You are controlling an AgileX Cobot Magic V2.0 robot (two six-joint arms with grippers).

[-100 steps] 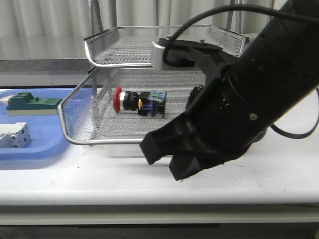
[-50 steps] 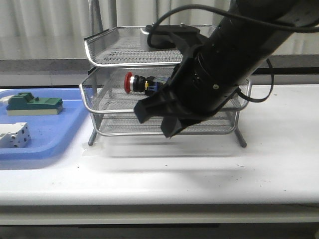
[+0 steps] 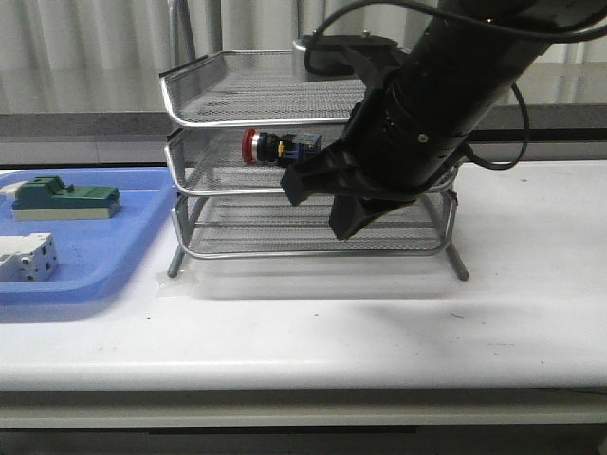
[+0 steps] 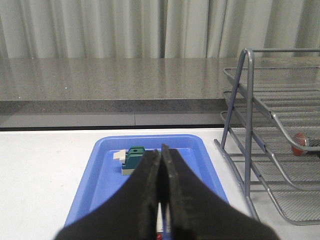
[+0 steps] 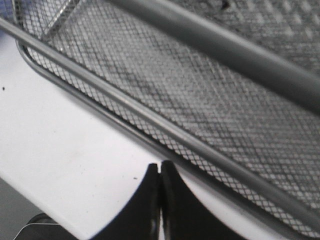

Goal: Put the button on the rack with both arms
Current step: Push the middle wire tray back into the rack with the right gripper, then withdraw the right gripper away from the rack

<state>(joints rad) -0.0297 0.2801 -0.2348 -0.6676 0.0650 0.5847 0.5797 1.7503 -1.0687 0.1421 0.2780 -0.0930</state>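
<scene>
Red-capped button (image 3: pixel 267 148) lies in the rack's (image 3: pixel 204 82) middle tier — my right hand (image 3: pixel 327 202), fingers pressed together and empty, should clear the wire slowly.

The right arm (image 3: pixel 446 95) blocks the rack's (image 3: pixel 228 90) front at 3 o'clock; its closed pincer (image 3: pixel 324 201) hangs before the bottom tier. Bare bench (image 3: pixel 303 322) lies at 6 o'clock.
</scene>
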